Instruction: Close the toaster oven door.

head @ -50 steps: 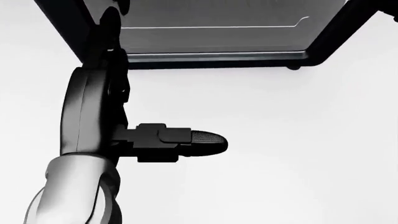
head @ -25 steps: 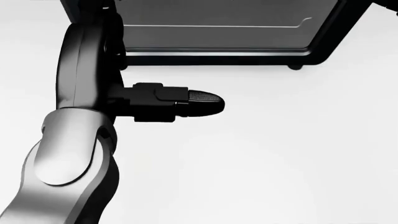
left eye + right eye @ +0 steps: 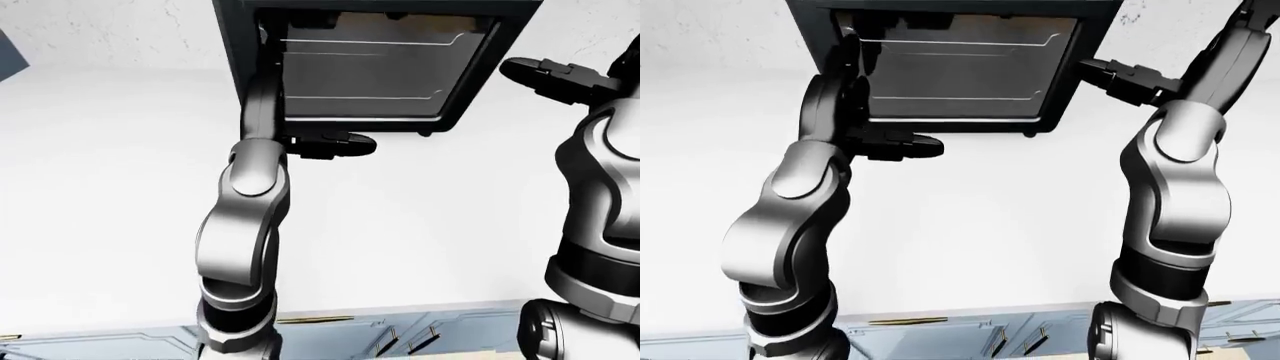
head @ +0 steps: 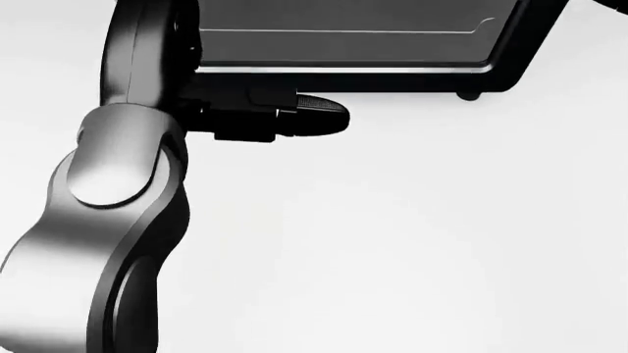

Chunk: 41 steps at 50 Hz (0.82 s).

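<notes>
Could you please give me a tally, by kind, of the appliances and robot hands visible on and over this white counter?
Toaster oven: 1, its door shut
Robot hand: 2, the left robot hand at the door's left edge, the right robot hand beside the oven's right side
White counter: 1
Total: 4

Kitchen, simulator render. Wide white worktop (image 3: 120, 187) fills most of both eye views. Black toaster oven (image 3: 950, 67) with glass door stands at worktop's far edge, against pale marbled wall (image 3: 110, 30). Below worktop's near edge, blue-grey cabinet fronts (image 3: 980, 334) with slim metal handles (image 3: 385, 343).
</notes>
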Motion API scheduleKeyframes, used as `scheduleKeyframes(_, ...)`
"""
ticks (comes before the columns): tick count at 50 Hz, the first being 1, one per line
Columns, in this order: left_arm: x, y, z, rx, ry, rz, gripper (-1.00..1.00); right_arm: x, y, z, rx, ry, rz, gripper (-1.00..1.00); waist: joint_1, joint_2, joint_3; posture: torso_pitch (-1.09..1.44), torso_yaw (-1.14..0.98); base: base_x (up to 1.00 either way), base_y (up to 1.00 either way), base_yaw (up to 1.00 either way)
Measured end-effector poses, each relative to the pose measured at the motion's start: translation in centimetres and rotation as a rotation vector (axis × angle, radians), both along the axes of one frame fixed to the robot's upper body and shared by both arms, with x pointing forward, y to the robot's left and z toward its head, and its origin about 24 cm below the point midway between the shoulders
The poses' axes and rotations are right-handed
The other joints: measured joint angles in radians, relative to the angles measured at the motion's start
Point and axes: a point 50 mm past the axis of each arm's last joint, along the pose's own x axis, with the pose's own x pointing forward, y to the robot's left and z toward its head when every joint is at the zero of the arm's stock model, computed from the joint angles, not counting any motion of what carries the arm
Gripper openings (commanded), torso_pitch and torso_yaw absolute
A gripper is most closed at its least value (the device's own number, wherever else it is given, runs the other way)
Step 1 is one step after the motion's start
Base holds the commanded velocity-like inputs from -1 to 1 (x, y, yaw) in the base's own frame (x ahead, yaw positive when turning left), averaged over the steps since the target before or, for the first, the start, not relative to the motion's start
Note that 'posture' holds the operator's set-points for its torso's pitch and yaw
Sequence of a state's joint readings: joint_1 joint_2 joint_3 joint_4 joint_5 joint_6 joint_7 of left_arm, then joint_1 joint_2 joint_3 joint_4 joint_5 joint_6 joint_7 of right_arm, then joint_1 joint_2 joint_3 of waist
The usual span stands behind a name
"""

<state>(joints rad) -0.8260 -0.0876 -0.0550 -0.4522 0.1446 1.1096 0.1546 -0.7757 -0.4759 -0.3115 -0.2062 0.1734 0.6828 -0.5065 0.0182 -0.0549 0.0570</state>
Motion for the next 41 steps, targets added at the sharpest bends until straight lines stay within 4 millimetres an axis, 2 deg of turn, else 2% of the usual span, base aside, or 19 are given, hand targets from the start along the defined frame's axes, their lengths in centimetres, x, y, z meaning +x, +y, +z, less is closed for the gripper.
scheduleKeyframes(17,3.2,-0.8,0.0,0.007,0.001,-0.013,1.00,-0.1,-0.1,-0.1,0.003,0.001,-0.002,1.00,0.008,0.002,-0.007,0.00,0.00,0.00,0.00,0.00)
scheduleKeyframes(28,5.5,-1.4,-0.2,-0.002,0.003,-0.029,1.00,-0.2,0.0,-0.1,0.002,-0.004,0.002,1.00,0.008,-0.002,-0.001,0.00,0.00,0.00,0.00,0.00)
scheduleKeyframes(41,6.1,-2.2,-0.1,0.009,0.010,-0.063,1.00,-0.1,-0.2,-0.1,0.007,0.002,-0.006,1.00,0.003,-0.001,-0.002,0.00,0.00,0.00,0.00,0.00)
